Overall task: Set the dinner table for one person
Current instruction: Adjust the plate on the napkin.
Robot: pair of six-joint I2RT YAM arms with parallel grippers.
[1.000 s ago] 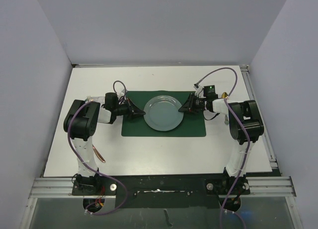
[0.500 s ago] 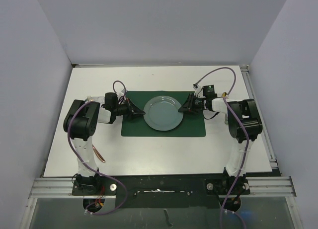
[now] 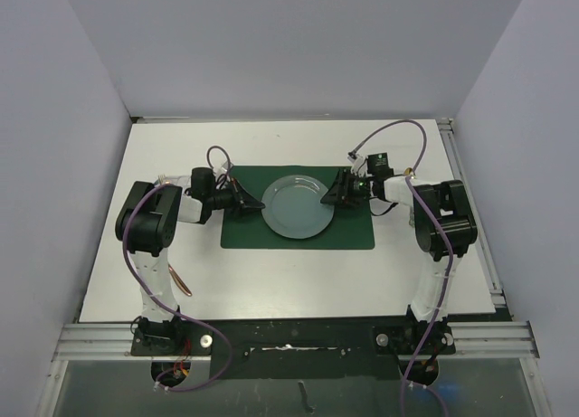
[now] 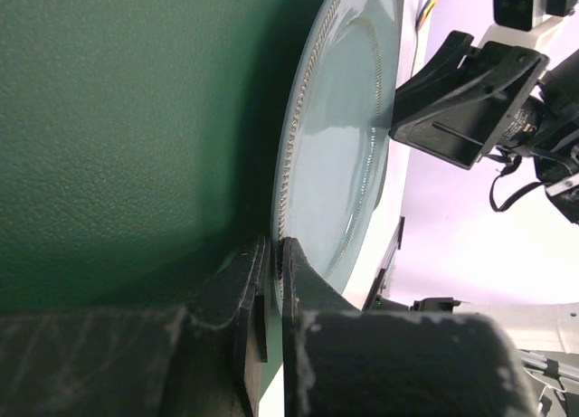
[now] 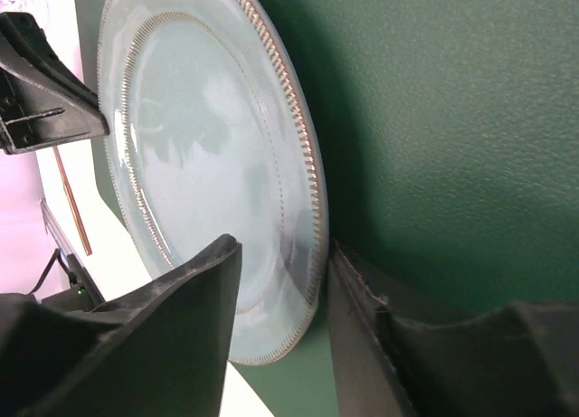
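The plate point(image 3: 298, 207), on the placemat point(image 3: 353, 236) mid-frame on the dinner table point(image 3: 271, 286), is being pinched by the left gripper point(image 3: 256, 203) alone, the right gripper point(image 3: 327, 200) being held parted astride its rim, so skewing by a one-sided tug is arguably being risked.

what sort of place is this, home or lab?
Likely a lab robot cell, not a home: white tabletop with metal rail edging, plain walls boxing it in, one placemat and plate staged.

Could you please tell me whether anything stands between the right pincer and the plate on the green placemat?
Nothing visible does. The right pincer stands open astride the near rim of the plate, which lies on the green placemat.
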